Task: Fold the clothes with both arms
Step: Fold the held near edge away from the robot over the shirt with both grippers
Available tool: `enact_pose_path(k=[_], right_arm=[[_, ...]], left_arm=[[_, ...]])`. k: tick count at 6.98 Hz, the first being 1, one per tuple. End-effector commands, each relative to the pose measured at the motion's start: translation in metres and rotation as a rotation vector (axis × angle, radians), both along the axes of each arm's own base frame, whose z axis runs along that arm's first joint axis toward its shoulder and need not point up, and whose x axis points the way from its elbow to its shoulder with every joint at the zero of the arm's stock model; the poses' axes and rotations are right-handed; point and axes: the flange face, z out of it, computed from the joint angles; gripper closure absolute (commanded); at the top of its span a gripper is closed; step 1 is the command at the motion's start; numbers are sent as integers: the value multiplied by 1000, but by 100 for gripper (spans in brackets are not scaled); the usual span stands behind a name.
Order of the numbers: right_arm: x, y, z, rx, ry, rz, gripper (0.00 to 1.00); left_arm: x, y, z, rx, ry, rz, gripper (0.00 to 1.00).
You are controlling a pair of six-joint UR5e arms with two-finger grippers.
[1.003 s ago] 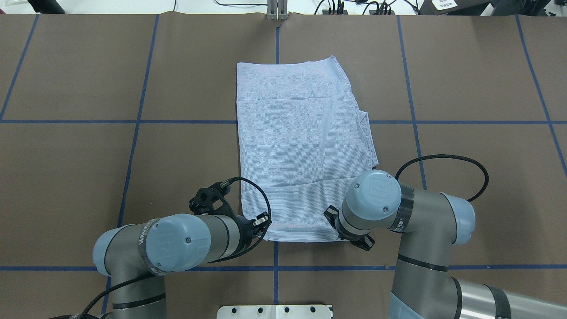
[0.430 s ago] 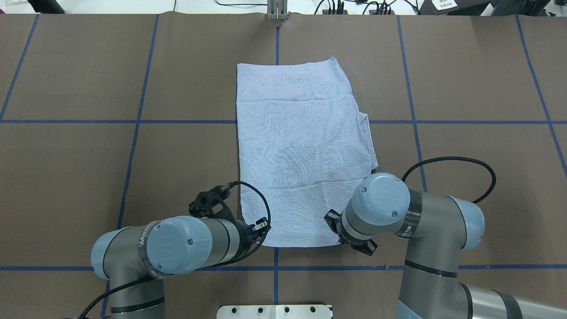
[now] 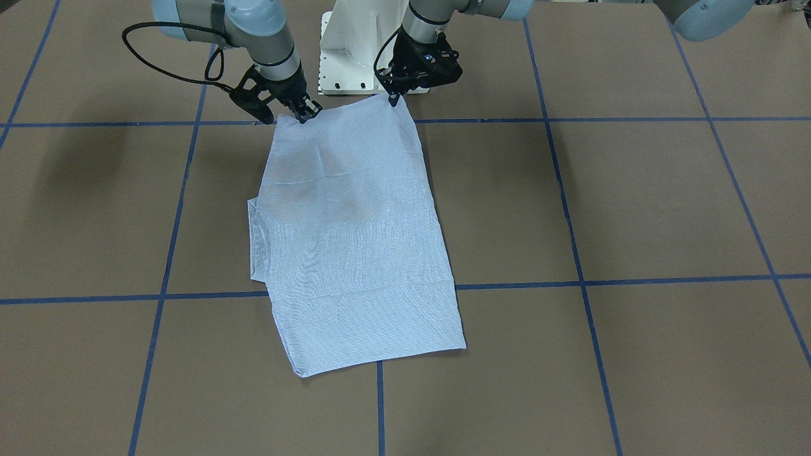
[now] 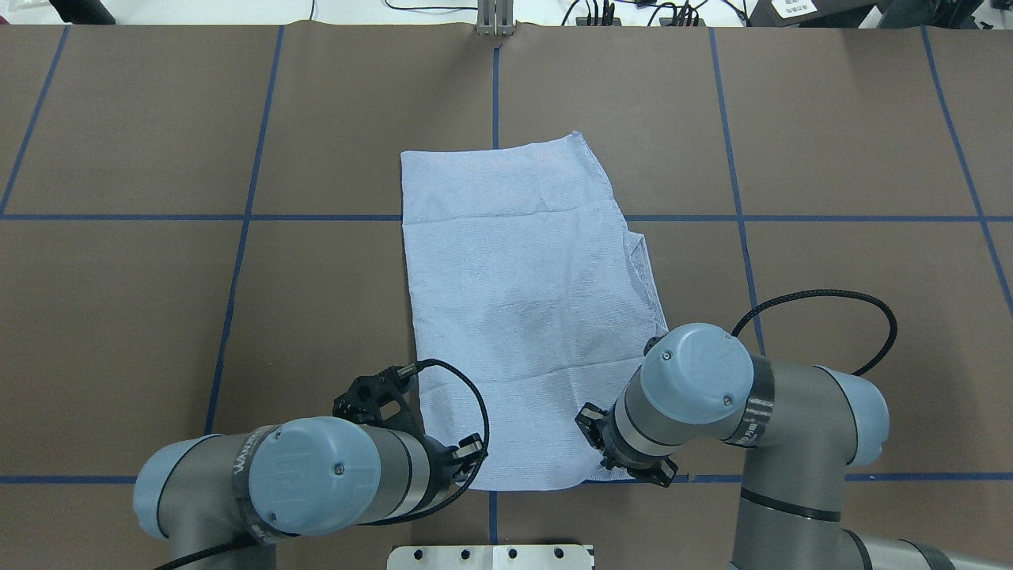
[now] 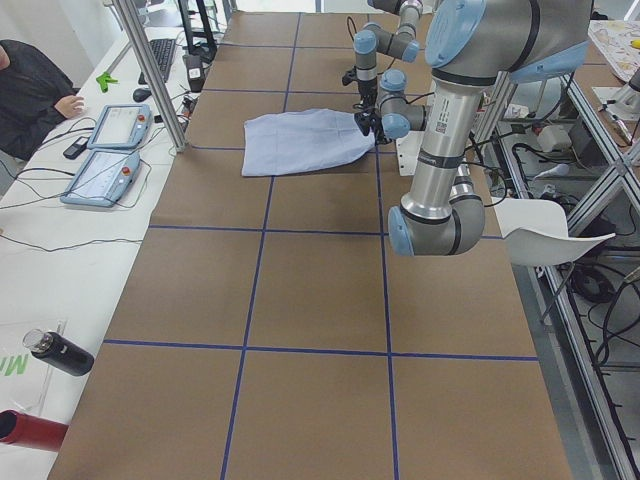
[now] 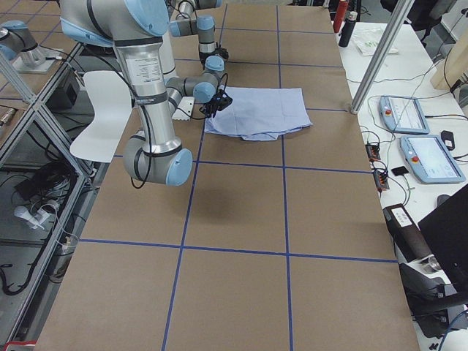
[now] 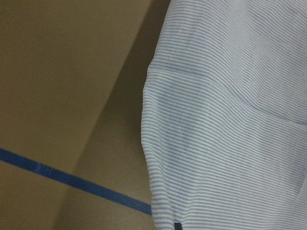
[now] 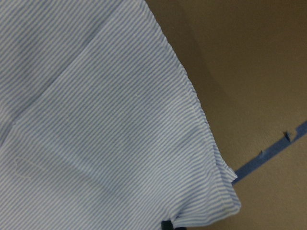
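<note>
Two grippers hold the folded blue-and-white striped shirt (image 4: 522, 309) by its two corners nearest the robot's edge of the table (image 4: 158, 317). The left gripper (image 3: 394, 98) is pinched on one corner. The right gripper (image 3: 303, 116) is pinched on the other. The shirt lies in the middle of the table with its near end lifted, and its long way points at the far edge.

Overhead faces front view; sides flank; wrists close over shirt (image 7: 225, 120).
</note>
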Motion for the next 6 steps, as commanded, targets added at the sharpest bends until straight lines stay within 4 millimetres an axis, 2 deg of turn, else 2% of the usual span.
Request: enact_pose_path(k=[1, 2, 4, 6], right_arm=[[29, 32, -18, -23, -71, -91, 100], [37, 49, -29, -25, -100, -129, 100], [46, 87, -44, -63, -120, -223, 100], [53, 113, -57, -69, -149, -269, 100]], left_arm=[[-15, 26, -14, -31, -15, 81, 100], [-28, 47, -24, -35, -22, 118, 100], [-54, 74, -39, -40, -45, 167, 100], [-65, 102, -43, -40, -73, 222, 100]])
